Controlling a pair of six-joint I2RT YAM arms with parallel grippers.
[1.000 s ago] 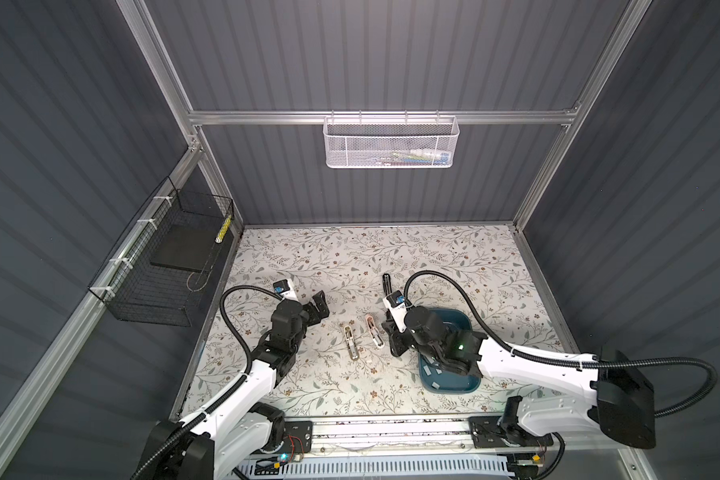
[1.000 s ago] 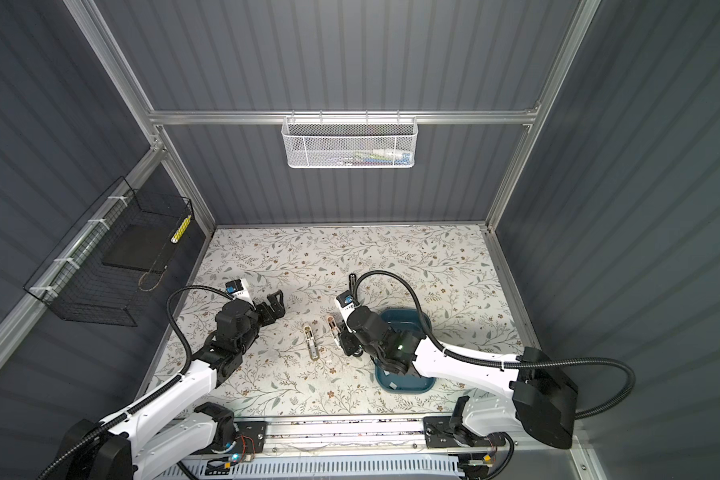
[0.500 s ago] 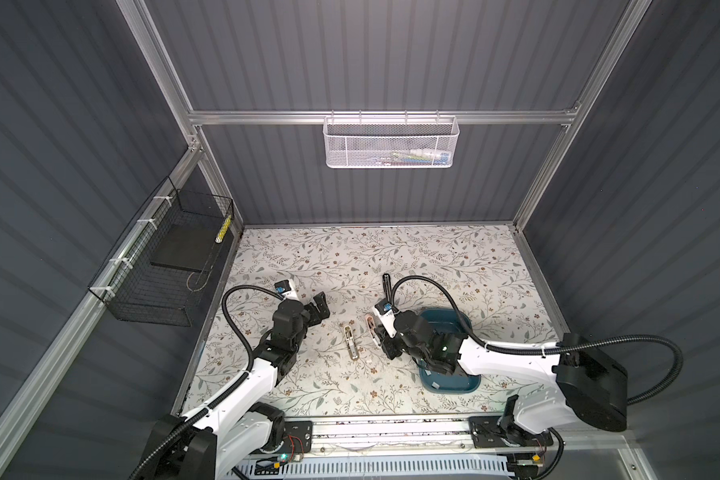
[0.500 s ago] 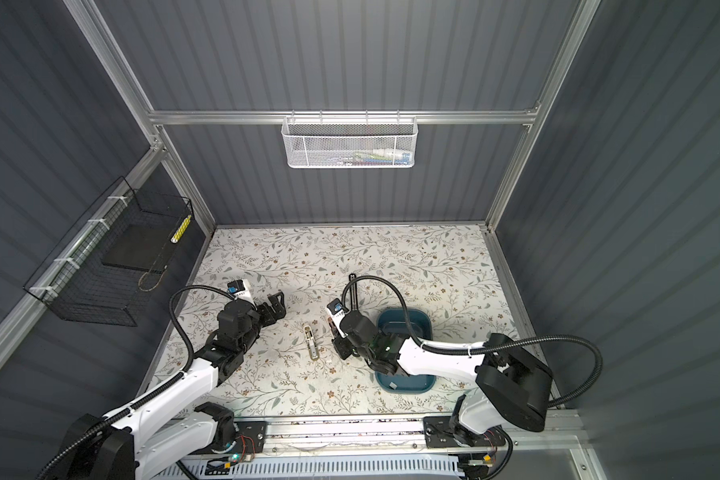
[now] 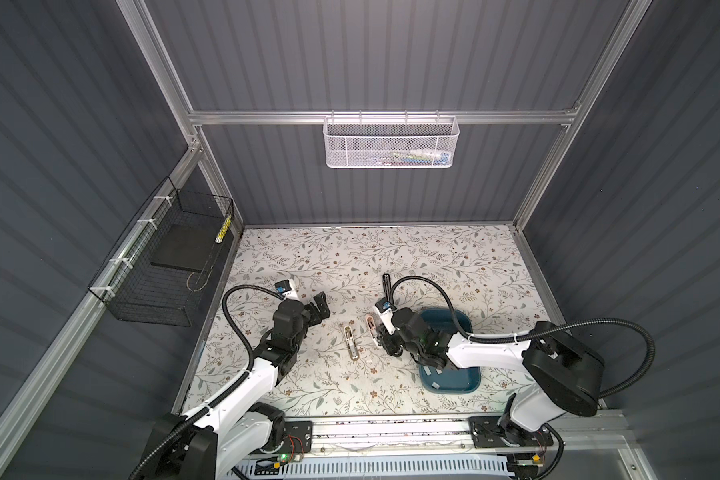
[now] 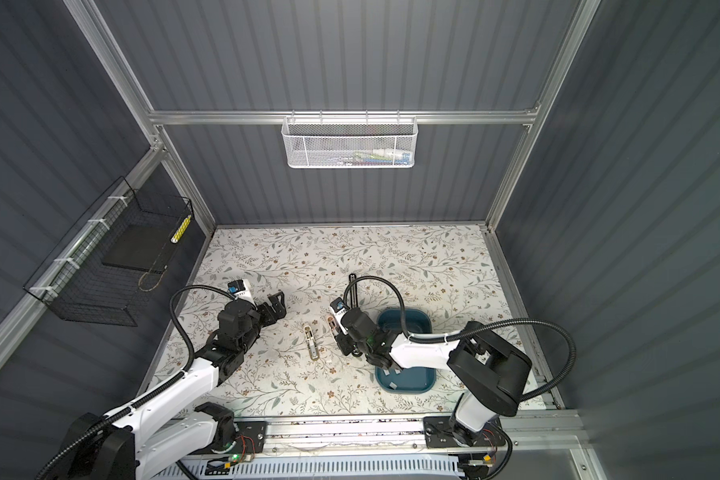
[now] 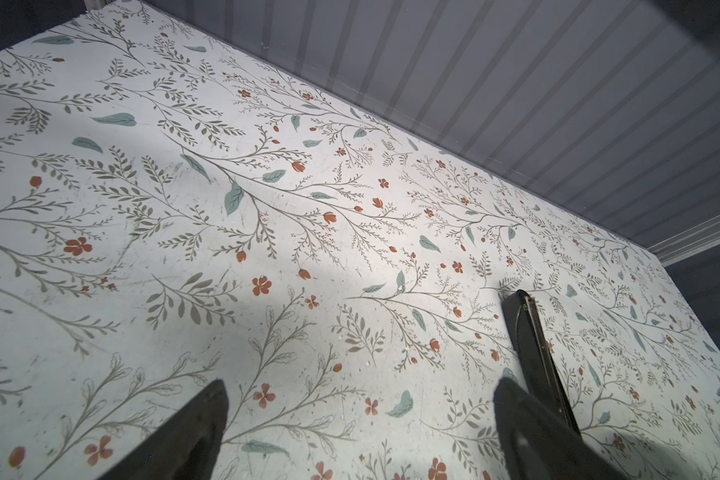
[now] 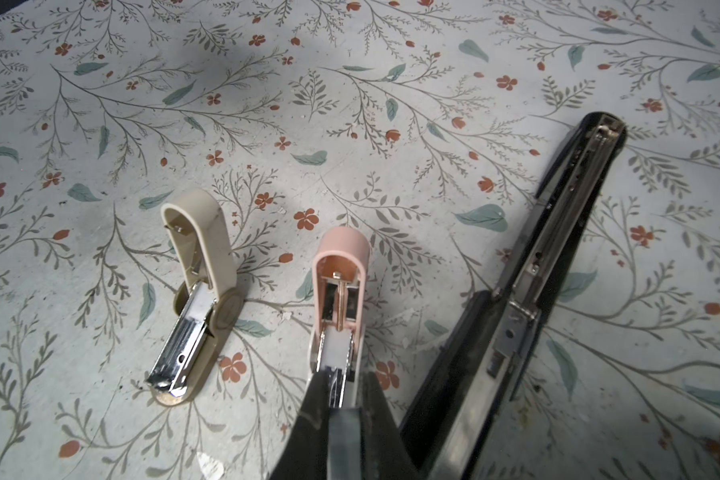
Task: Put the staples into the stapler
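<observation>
Three staplers lie opened flat on the floral table: a beige one [image 8: 196,291] [image 5: 351,341], a pink stapler [image 8: 339,291] [image 5: 371,330] and a long black one [image 8: 537,291] [image 5: 386,286]. My right gripper [image 8: 341,399] [image 5: 385,343] is shut on a pale grey strip of staples [image 8: 344,440]. Its tips sit at the near end of the pink stapler's open channel. More staples [image 5: 435,386] lie in the blue tray [image 5: 470,328]. My left gripper [image 7: 360,415] [image 5: 320,305] stands open and holds nothing, left of the staplers.
A black wire basket [image 5: 171,266] hangs on the left wall and a white mesh basket [image 5: 389,143] on the back wall. A small pale scrap [image 8: 211,463] lies on the table near the beige stapler. The right arm's cable [image 5: 425,282] arches over the tray.
My right gripper has come down beside the pink stapler, and its arm has swung round. The left arm has not moved.
</observation>
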